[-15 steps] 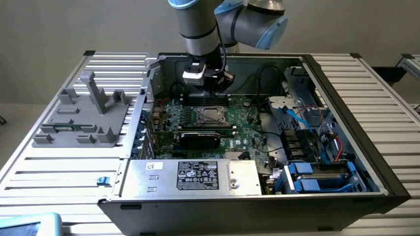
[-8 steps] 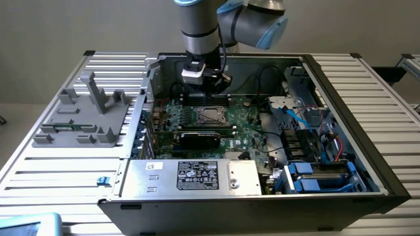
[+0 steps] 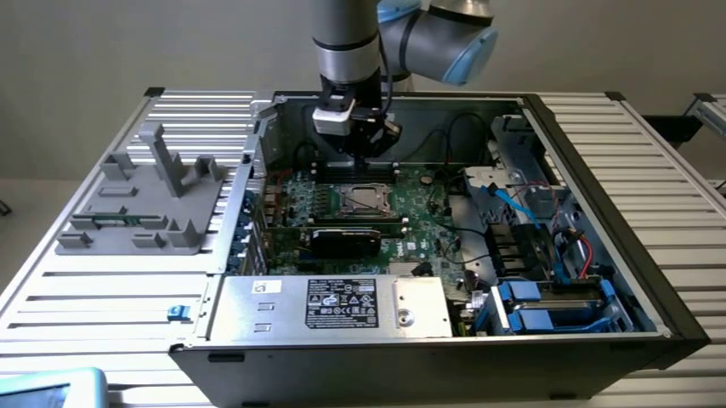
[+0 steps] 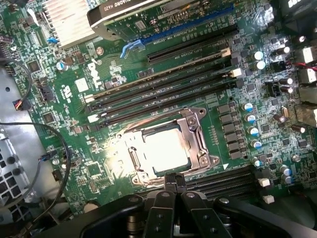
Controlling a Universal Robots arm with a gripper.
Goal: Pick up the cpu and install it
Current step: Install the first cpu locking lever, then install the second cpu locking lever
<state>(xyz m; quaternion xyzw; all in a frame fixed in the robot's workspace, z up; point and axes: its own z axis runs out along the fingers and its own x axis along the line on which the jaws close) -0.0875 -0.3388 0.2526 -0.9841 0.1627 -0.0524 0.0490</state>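
Above the socket [image 4: 166, 151], the claw [image 4: 171, 187] is pressed together, glare hiding the cpu [image 4: 163, 148].

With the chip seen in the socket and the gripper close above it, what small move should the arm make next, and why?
Probably a short straight lift. The cpu already lies flat inside the socket frame, and the shut gripper holds nothing, hanging just at the socket's edge. Rising clear would avoid knocking the frame or the memory slots beside it.
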